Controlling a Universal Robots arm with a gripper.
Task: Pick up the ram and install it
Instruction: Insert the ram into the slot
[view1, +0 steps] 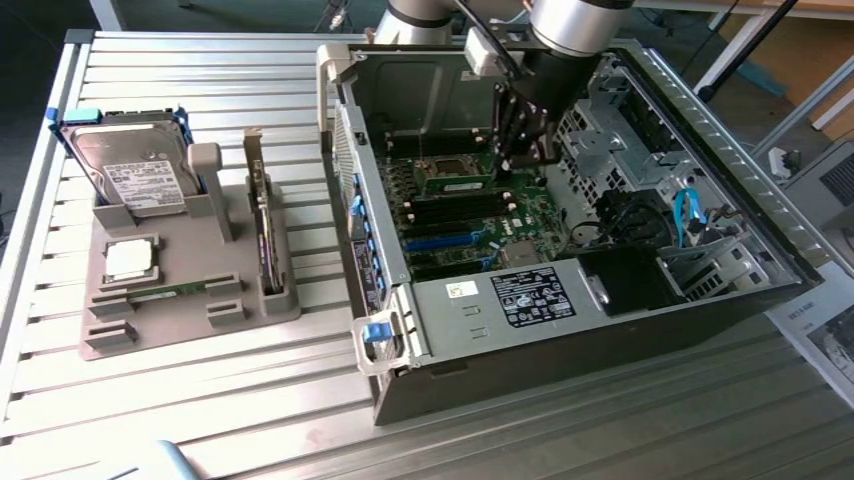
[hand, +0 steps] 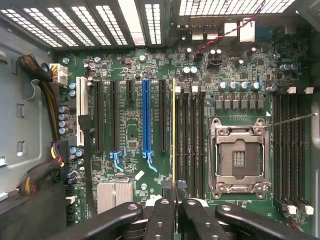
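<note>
The ram (hand: 173, 135) is seen edge-on in the wrist view as a thin yellow-green line, and it is clamped between the fingers of the pincer (hand: 175, 199), which is clenched on it. In the exterior view the arm is seen reaching down into the open computer case (view1: 561, 330) on the counter (view1: 200, 400), with the pincer low over the motherboard (hand: 130, 70). The stick is held along the bank of memory slots (hand: 192, 145) that lies between the blue expansion slot (hand: 145, 120) and the processor socket (hand: 239, 157), and it is lined up with the slot farthest from the socket. Whether its lower edge is already touching that slot cannot be told. The seating step is judged to depend on alignment: the stick should be kept parallel to the slot and upright, not tilted toward the neighbouring slots, and its ends should be matched to the slot's ends. Pressure is best applied straight down and evenly along the length, since a skewed push could jam one end or strain the board.
</note>
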